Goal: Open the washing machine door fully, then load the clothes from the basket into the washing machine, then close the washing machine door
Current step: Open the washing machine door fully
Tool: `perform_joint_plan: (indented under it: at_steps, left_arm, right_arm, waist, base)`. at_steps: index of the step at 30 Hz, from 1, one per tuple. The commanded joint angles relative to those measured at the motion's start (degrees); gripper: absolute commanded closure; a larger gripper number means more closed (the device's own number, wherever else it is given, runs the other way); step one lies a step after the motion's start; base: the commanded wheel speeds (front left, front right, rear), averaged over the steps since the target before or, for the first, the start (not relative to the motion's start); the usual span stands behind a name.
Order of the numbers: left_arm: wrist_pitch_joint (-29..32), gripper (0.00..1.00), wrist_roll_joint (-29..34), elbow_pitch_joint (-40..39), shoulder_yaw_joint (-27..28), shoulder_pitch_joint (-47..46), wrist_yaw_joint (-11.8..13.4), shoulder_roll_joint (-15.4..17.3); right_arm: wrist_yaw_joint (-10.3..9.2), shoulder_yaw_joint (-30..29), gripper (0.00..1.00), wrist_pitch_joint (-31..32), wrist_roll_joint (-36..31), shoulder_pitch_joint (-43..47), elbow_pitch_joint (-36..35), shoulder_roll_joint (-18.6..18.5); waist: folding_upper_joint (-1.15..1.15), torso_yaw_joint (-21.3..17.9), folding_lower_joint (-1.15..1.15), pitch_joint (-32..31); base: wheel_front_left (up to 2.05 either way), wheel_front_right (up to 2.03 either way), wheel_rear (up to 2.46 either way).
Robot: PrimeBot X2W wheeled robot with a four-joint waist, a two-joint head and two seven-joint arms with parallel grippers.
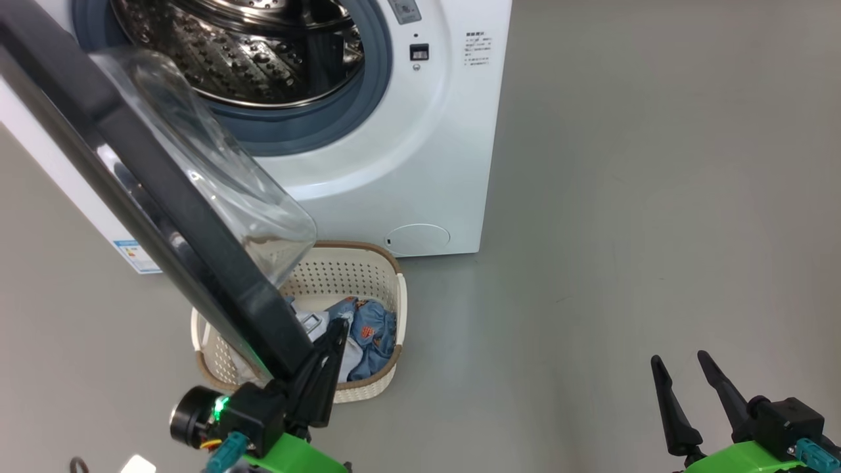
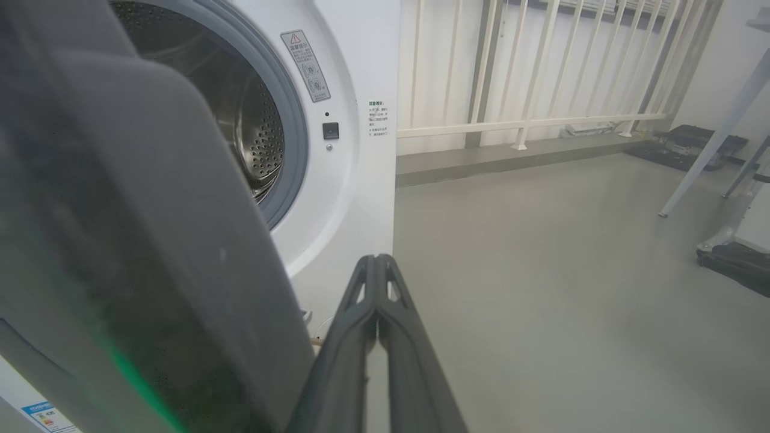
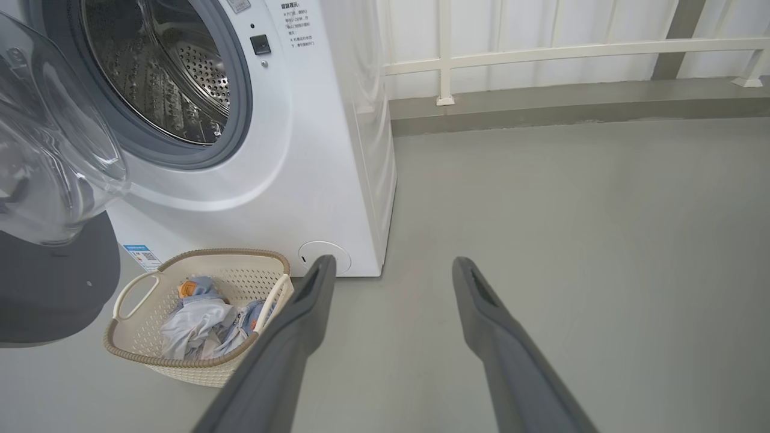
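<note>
The washing machine (image 1: 394,151) stands at the top with its steel drum (image 1: 263,52) exposed. The washing machine door (image 1: 164,217) hangs swung out towards me, its black rim slanting over the basket (image 1: 368,263) and its glass bowl (image 1: 217,171) facing the machine. My left gripper (image 1: 338,328) is shut, fingers pressed together with nothing between them, lying against the outer edge of the door's rim (image 2: 150,240). Blue and pale clothes (image 1: 371,335) lie in the basket (image 3: 198,361), partly hidden by the door. My right gripper (image 1: 680,360) is open over bare floor, right of the basket.
Grey floor (image 1: 624,230) stretches to the right of the machine. A white railing (image 2: 529,90) runs along the back wall. Table legs (image 2: 704,150) and dark items (image 2: 734,264) stand far right in the left wrist view.
</note>
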Motion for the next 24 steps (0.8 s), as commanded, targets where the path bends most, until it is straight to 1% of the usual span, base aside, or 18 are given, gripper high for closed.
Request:
perform_joint_plan:
  at_steps: [1,11,24]
  left_arm:
    - [-0.60,1.00,-0.34,-1.17,2.10,-2.67,0.41,0.25]
    - [-0.71,1.00,-1.22,-0.74,2.94,-2.74,0.90,0.25]
    - [-0.54,1.00,-2.11,-2.24,4.88,0.32,2.53,1.91]
  right_arm:
    - [0.09,1.34,0.00,-0.86,0.54,-2.04,-0.87,-0.77]
    - [0.09,1.98,0.00,-0.97,0.88,-2.49,0.05,-0.38]
    - [0.09,2.27,0.00,-1.12,1.85,-2.39,1.25,0.03]
  waist:
    - [0.00,0.29,0.00,-0.03]
    - [0.00,0.68,0.00,0.01]
    - [0.00,3.39,0.00,-0.31]
  base:
    - [0.00,0.00,0.00]
    - [0.00,0.00,0.00]
    - [0.00,0.00,0.00]
